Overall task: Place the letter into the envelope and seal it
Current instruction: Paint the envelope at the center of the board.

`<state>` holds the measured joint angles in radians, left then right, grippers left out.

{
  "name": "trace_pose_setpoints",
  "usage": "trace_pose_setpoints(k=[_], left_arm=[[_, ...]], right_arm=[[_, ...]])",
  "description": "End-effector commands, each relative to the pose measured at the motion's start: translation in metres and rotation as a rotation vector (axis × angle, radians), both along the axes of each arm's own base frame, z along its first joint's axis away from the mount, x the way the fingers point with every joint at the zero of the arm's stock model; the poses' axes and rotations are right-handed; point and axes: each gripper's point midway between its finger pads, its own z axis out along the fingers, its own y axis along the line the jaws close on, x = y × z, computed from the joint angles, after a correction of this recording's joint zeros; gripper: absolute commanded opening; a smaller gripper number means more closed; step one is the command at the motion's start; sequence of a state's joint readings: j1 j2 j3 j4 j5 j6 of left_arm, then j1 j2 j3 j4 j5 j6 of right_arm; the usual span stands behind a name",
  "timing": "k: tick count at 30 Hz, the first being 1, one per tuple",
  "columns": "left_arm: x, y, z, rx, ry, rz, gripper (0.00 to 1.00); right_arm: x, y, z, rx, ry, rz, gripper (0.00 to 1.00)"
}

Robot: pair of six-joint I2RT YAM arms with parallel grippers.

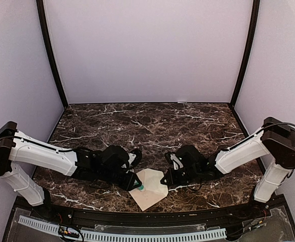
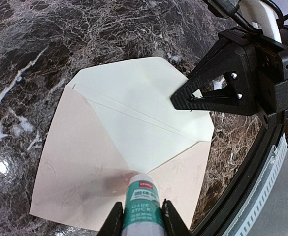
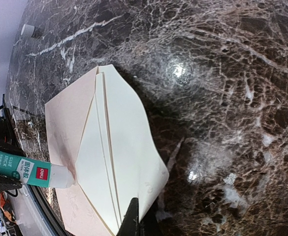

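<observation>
Envelope (image 1: 150, 190) lies flat at the near edge of the table (image 1: 152, 126), between the two arms, with its flap (image 2: 144, 108) open. Sealing looks to be the step in hand. The left gripper (image 2: 141, 219) pinches a glue stick (image 2: 141, 199), whose tip touches the envelope's body just below the flap's point. The right gripper (image 2: 180, 101) rests on the flap's edge; it is closed. The next move calls for lifting the stick clear, then folding the flap down. The letter is not seen on its own and is probably inside.

The glue stick (image 2: 143, 206) reads "GLUE STICK" and "deli".
</observation>
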<state>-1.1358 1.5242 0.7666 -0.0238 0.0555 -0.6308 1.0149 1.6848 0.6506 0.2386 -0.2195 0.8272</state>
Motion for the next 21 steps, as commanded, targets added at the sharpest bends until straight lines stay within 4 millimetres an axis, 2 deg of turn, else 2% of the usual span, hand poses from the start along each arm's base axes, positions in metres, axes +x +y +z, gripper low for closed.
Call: trace_pose_setpoints(k=[1,21], left_arm=[[-0.002,-0.004,0.000,-0.003,0.010,-0.027,0.00],[0.011,0.021,-0.019,0.169,-0.070,0.031,0.00]], right_arm=[[0.001,0.006,0.002,0.003,-0.014,0.011,0.00],[-0.001,0.002,0.002,-0.004,-0.015,0.012,0.00]])
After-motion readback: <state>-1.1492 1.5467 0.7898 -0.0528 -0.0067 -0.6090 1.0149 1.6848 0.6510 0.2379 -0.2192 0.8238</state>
